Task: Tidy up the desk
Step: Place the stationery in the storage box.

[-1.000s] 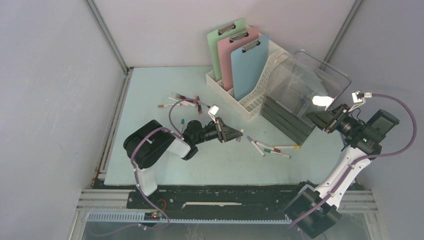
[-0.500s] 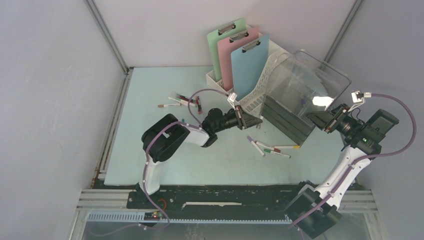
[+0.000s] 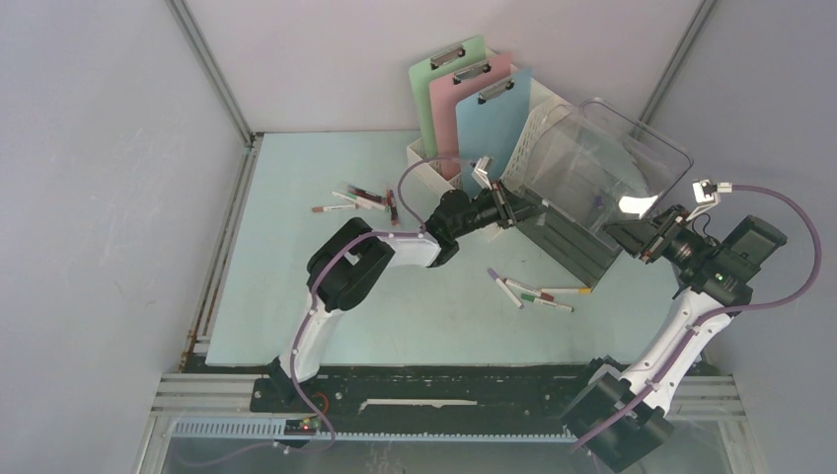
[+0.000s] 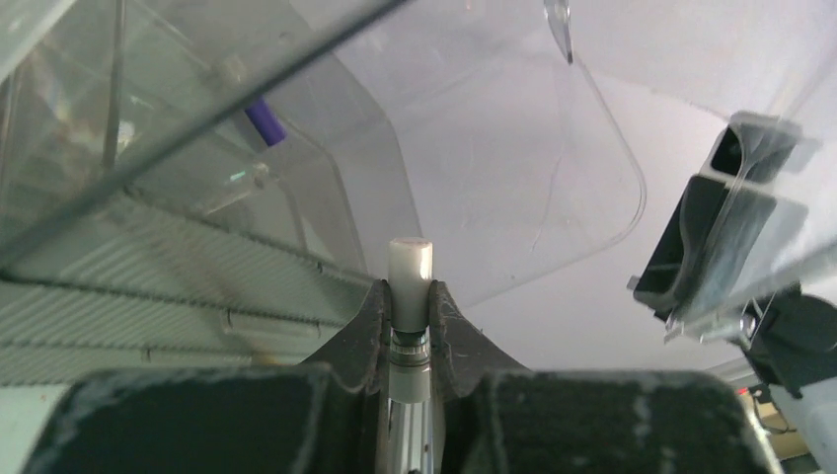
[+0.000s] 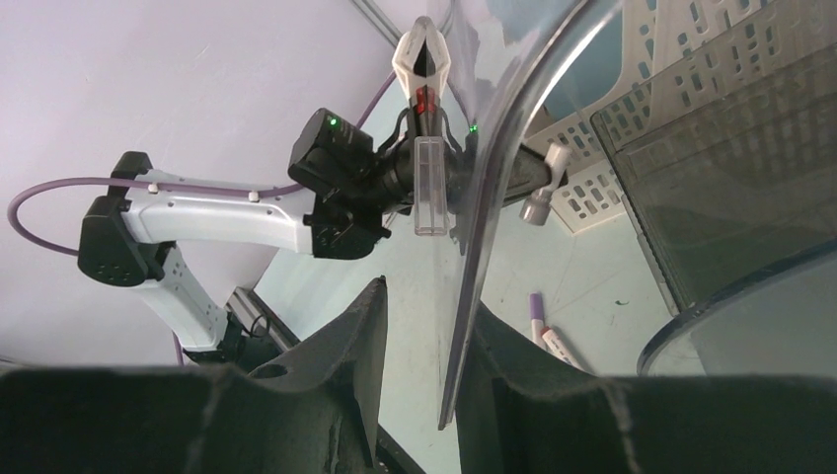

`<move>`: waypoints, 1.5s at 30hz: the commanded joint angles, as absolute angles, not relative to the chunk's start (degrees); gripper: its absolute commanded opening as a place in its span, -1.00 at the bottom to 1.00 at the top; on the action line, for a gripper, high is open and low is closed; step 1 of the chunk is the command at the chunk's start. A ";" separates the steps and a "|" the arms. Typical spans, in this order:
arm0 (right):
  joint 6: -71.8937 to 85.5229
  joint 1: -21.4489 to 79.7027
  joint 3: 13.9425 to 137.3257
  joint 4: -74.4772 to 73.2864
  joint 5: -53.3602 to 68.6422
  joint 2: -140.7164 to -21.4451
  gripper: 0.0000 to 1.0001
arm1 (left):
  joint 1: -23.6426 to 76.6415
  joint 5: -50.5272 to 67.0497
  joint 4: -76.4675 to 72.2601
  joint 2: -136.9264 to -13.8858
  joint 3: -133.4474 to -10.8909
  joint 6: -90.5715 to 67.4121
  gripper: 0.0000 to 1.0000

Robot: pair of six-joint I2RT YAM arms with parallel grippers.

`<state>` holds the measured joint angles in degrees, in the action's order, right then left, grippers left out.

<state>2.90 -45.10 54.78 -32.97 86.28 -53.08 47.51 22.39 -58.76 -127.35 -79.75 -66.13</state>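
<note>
Mint-blue bench (image 3: 296, 276) fills the middle of the top view, with loose markers (image 3: 360, 197) lying at its upper left. To their right, my left pincer (image 3: 515, 209) is clamped on a short white-and-silver object (image 4: 410, 265) at the opening of the clear bin (image 3: 612, 148). At far right, my right pincer (image 3: 624, 235) is closed on that bin's rim.
</note>
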 commanded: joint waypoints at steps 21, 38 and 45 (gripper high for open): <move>3.23 -44.32 54.91 -33.13 96.06 -51.08 -0.27 | 48.82 6.87 -29.89 -133.84 -101.64 -80.10 -0.90; 3.14 -44.33 54.91 -33.13 95.89 -51.06 -0.27 | 49.32 5.56 -28.35 -130.99 -102.43 -76.63 -0.03; 2.95 -44.31 54.92 -33.22 95.85 -51.06 -0.27 | 49.47 5.18 -33.57 -124.35 -94.89 -71.04 -0.04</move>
